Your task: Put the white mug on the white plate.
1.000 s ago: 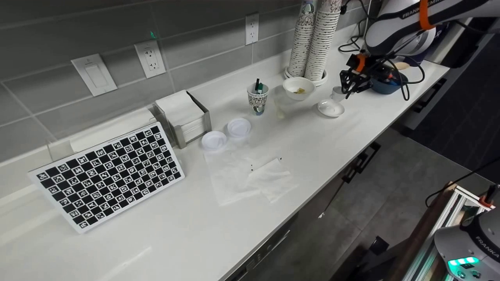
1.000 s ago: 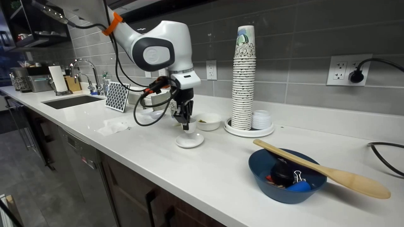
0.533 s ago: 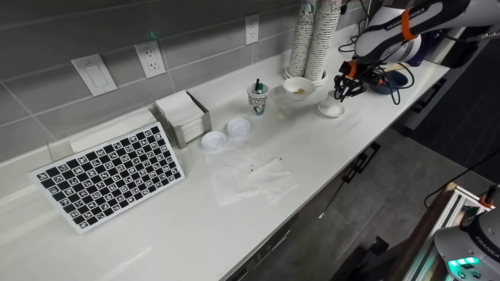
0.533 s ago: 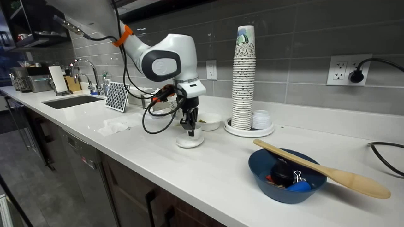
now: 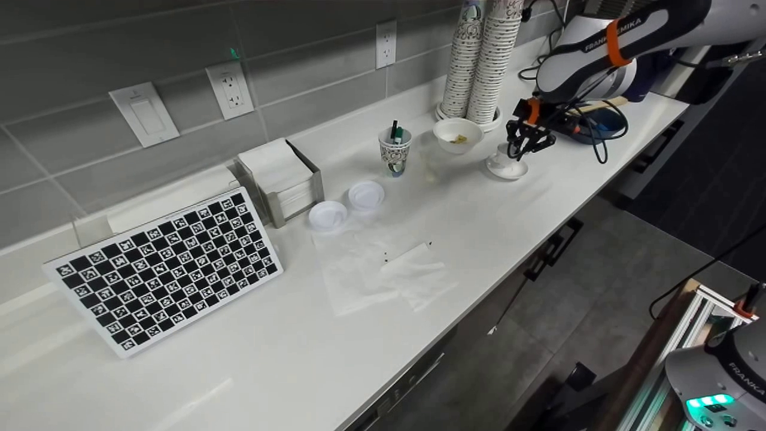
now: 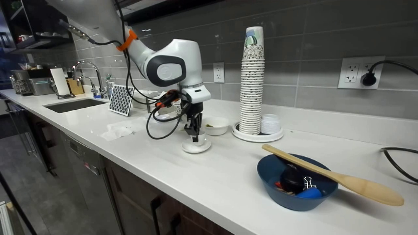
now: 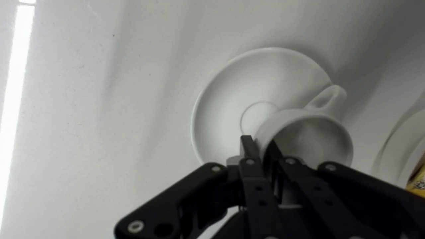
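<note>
The white mug (image 7: 315,141) is over the white plate (image 7: 222,106) in the wrist view, covering its lower right part, handle toward the upper right. My gripper (image 7: 260,142) is shut on the mug's wall, one finger outside and one inside the mouth. In both exterior views the mug (image 5: 504,151) (image 6: 201,138) is at the plate (image 5: 508,173) (image 6: 192,148), partly hidden behind the gripper (image 5: 516,154) (image 6: 196,138). Whether the mug's base touches the plate, I cannot tell.
A white bowl (image 6: 216,126) stands close behind the plate, with tall stacks of paper cups (image 6: 252,94) beyond. A dark blue bowl (image 6: 297,202) bears a wooden spoon (image 6: 369,187). A pen cup (image 5: 395,157), lids (image 5: 366,196) and a chequered board (image 5: 167,269) stand along the counter.
My gripper has lowered the mug toward the plate. In the last half second the mug has come slightly lower and farther over the plate.
</note>
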Controlling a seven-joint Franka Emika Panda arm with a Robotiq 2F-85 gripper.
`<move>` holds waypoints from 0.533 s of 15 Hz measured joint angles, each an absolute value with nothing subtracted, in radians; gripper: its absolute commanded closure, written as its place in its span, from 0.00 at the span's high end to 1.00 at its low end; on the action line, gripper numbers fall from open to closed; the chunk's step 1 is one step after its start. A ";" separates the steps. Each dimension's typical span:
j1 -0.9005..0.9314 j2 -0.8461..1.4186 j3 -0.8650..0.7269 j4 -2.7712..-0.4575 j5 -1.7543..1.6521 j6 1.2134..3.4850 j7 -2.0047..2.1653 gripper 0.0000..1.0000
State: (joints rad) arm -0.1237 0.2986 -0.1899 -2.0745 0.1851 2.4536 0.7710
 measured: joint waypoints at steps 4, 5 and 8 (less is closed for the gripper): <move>-0.120 0.300 -0.190 -2.077 0.185 2.449 0.771 0.02; -0.120 0.301 -0.190 -2.078 0.185 2.445 0.771 0.02; -0.118 0.303 -0.190 -2.079 0.185 2.429 0.771 0.02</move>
State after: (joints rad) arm -0.1178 0.3034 -0.1900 -2.0789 0.1851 2.4295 0.7710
